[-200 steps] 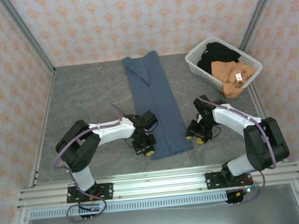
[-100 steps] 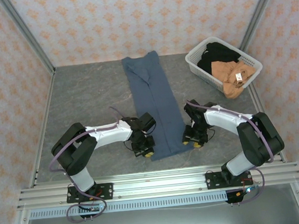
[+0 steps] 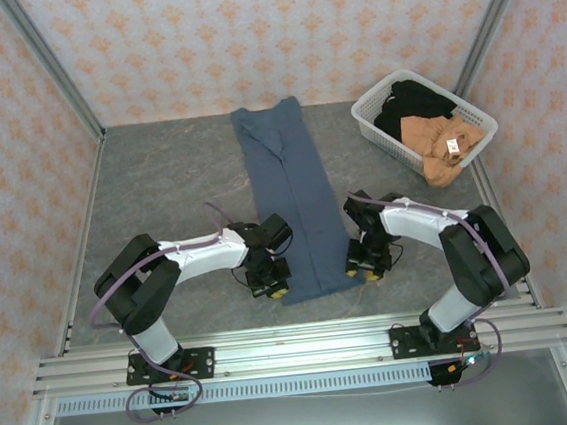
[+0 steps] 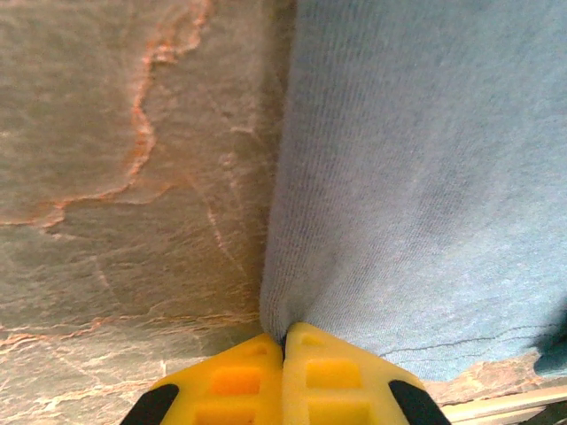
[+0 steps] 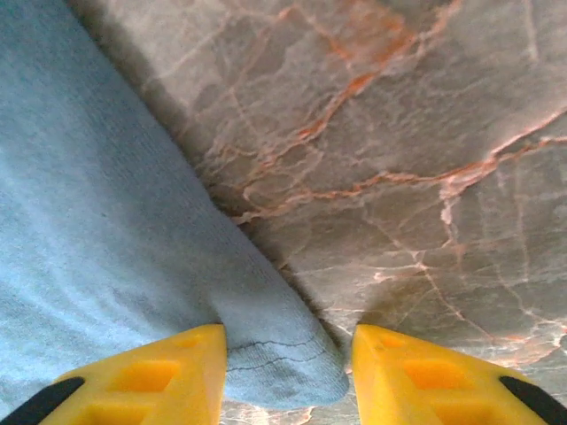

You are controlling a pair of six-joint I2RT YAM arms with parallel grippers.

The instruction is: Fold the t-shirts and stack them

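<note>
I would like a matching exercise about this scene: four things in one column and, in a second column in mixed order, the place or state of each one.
Column one:
1. slate-blue t-shirt
2. tan-brown t-shirt
3. left gripper
4. right gripper

Column two:
A. open, one finger on each side of a blue shirt corner
B. lying in a long strip on the table
C. heaped in the white basket
D. shut on a blue shirt corner

Pairs: 1-B, 2-C, 3-D, 4-A
</note>
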